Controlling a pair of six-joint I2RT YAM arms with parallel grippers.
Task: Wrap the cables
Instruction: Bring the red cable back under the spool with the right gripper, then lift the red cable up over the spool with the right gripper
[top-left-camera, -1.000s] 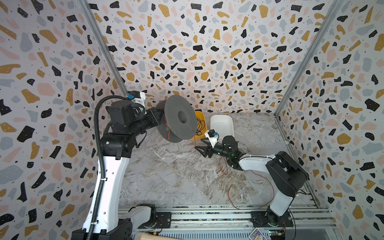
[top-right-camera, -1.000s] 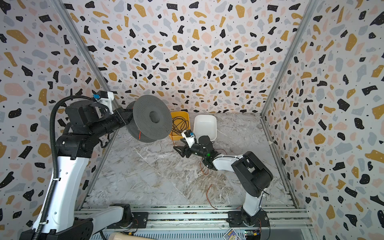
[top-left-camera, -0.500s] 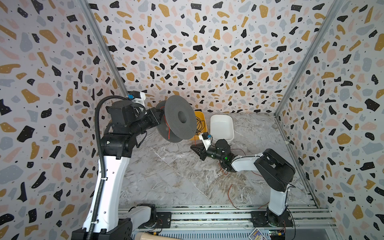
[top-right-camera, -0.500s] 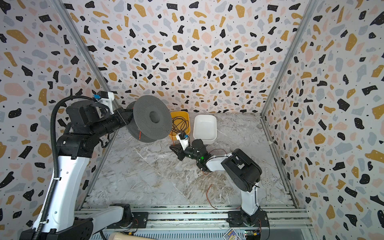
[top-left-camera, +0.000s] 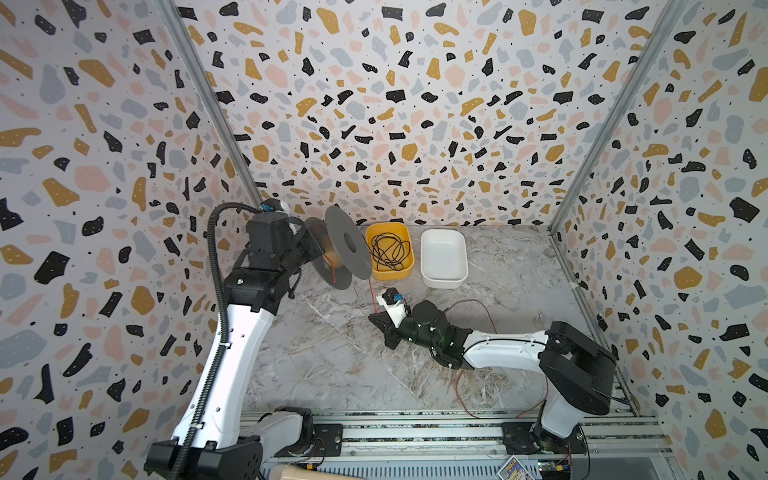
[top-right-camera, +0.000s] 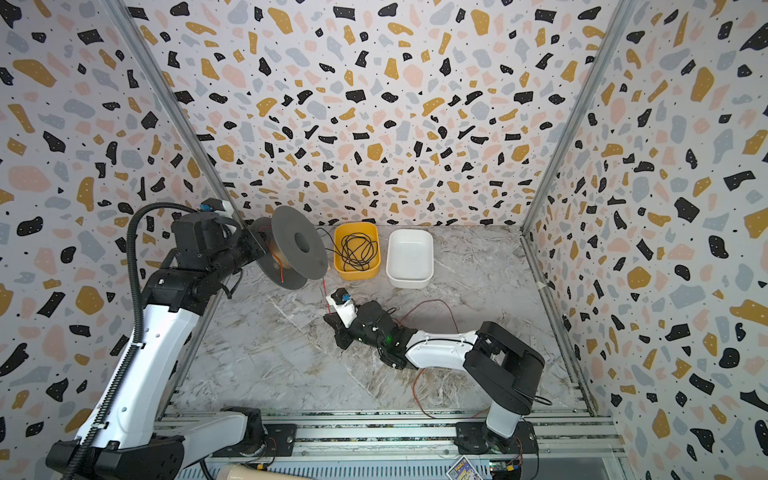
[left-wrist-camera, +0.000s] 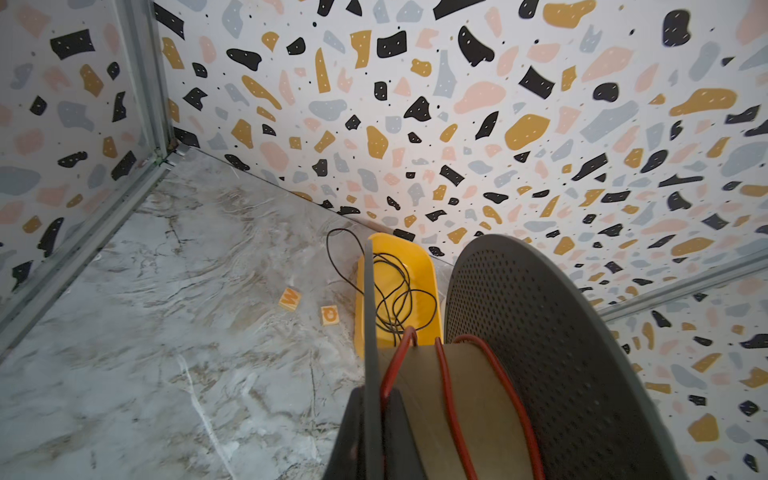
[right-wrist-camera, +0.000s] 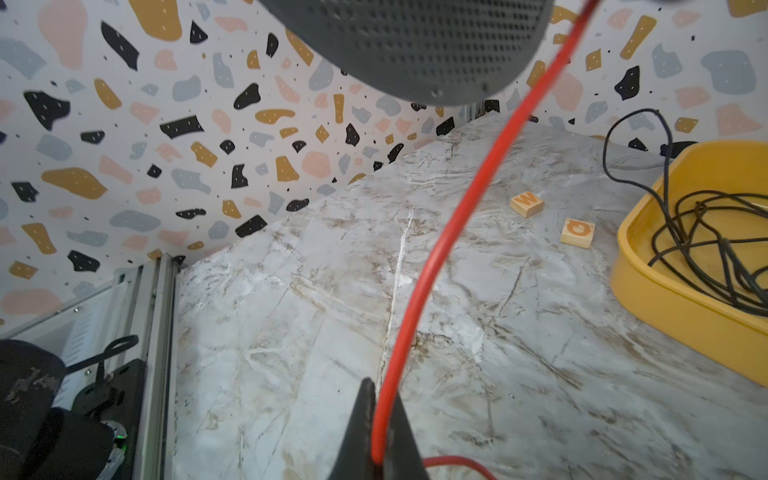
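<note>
While just a few turns of the red wire (left-wrist-camera: 446, 386) ring the spool (top-left-camera: 347, 249), mid-frame, the right gripper (right-wrist-camera: 376, 440) pinches that wire just below it, and the left gripper (left-wrist-camera: 372, 399) clamps the spool. Most lies loose across the table (top-left-camera: 324, 357), lower right: plenty left to wind.

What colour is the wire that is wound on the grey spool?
Red. The wire shows best in the left wrist view, looped around the core of the spool.
</note>
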